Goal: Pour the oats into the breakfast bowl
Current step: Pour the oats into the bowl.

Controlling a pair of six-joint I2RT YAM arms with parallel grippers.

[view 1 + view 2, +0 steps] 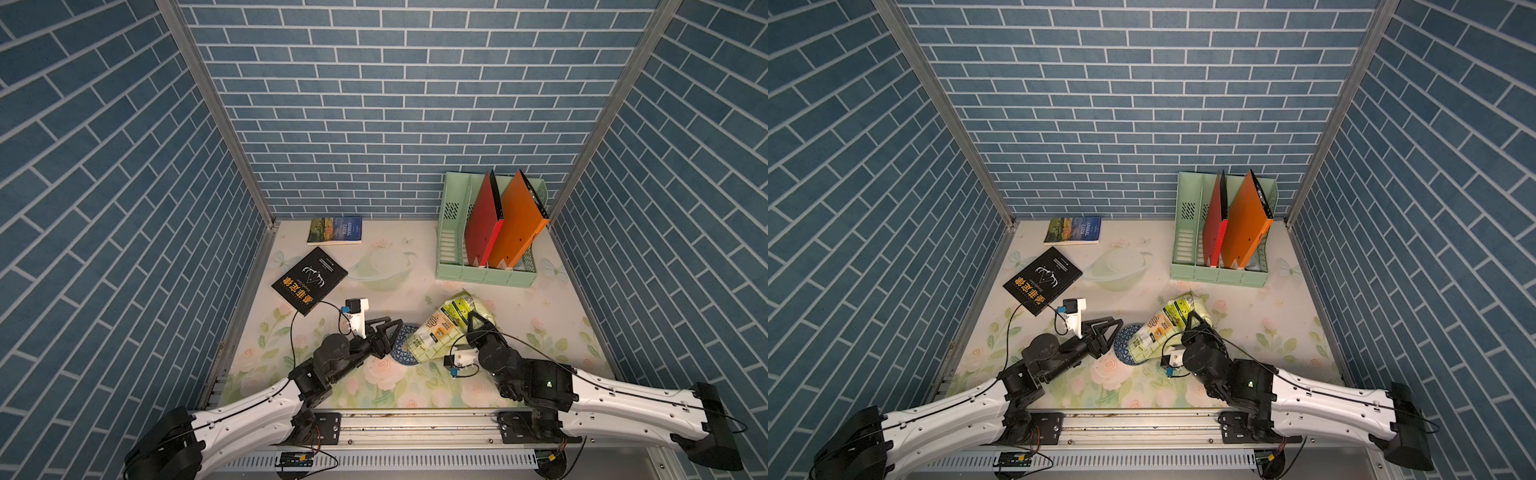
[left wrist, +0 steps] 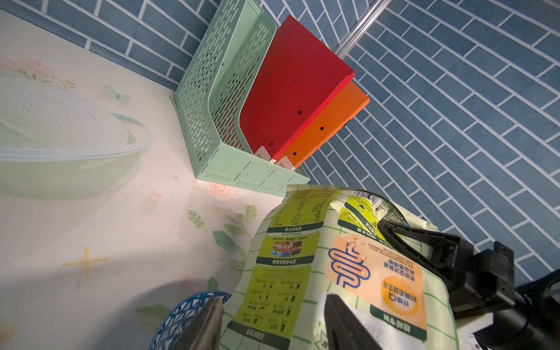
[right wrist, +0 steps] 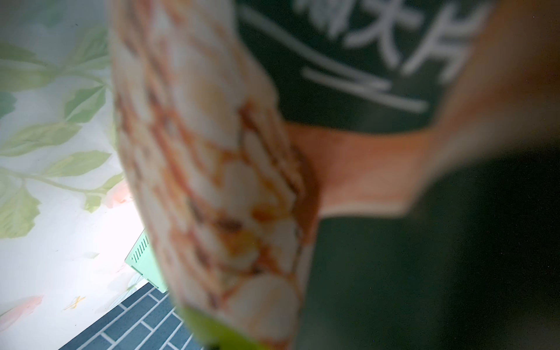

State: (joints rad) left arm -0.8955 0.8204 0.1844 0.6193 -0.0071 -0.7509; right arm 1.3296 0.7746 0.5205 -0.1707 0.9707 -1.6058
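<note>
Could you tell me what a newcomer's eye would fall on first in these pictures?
First, the crinkly pale-green and dark-green oats bag, clamped in the right gripper and tipped over the small blue-and-white patterned ceramic bowl near the front centre. Next, the bright red folder and orange folder standing in the mint-green plastic file rack at the back right corner.

Plenty of open floral tablecloth (image 1: 540,353) can be found front-right, while a see-through pale-green container stands mid-table, between the black paperback book (image 1: 309,279) and the mint-green plastic file rack (image 1: 482,276). The small blue-and-white patterned ceramic bowl (image 1: 402,356) is pretty much boxed in though. It's overhung by the tilted crinkly pale-green oat bag (image 1: 440,328) and flanked by the left gripper (image 1: 390,338).
</note>
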